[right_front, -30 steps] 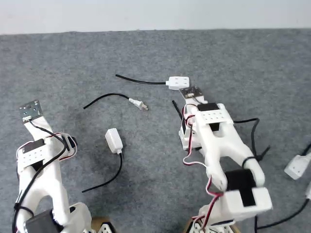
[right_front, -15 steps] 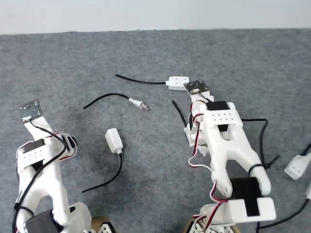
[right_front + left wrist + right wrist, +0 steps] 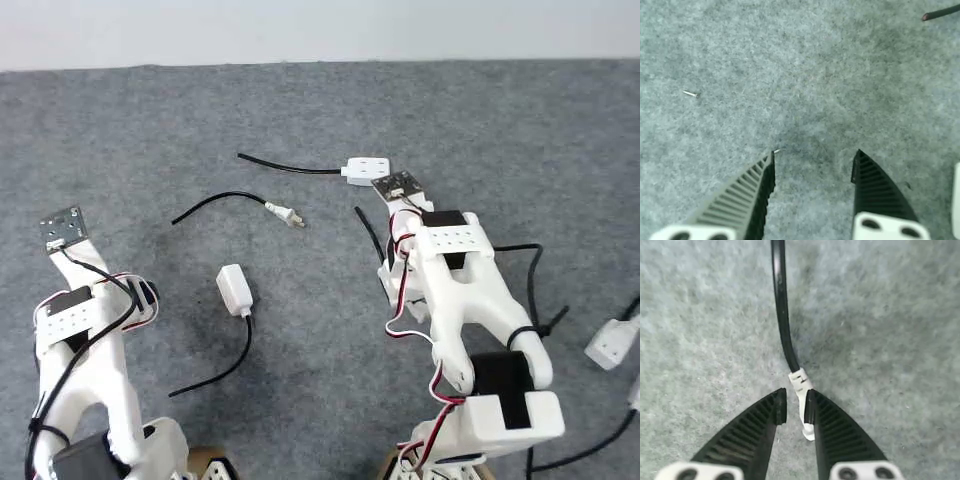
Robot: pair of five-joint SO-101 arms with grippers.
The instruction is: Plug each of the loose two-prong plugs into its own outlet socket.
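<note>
Far to the left of the top socket [image 3: 365,169], the left arm [image 3: 85,340] stands over the grey desk [image 3: 520,130]. The left end effector [image 3: 815,152] is let go. Its two fingers [image 3: 747,200] are spread wide with nothing between them. Grey mat lies under it, with a tiny metal bit [image 3: 690,93] on it. A black cord end [image 3: 940,14] lies well apart from it.

Closer to the top socket, but left of it and nearer the arms' bases, lies a second socket [image 3: 235,288]. It is white too. Between that one and the top socket lies a loose plug [image 3: 287,214]. Its metal prongs point to the right, and its plug cord [image 3: 225,194] bends away to the left. This plug touches neither socket.

A thin socket cord [image 3: 290,168] runs left from the top socket. Just beside the top socket, on the side near the arms, sits the small camera board [image 3: 398,185] of the right arm [image 3: 450,280].

Under that arm is the right end effector [image 3: 795,391]. It is a little bit apart, with a white plug [image 3: 801,390] lying between its fingers [image 3: 760,432]. The white plug touches one finger, and a thin strip of mat shows on its other side. Its black cord [image 3: 781,300] runs straight away from the tips. From the high view the right arm hides this plug.

Far right of the top socket, at the desk's edge, lies a white piece [image 3: 612,342].
</note>
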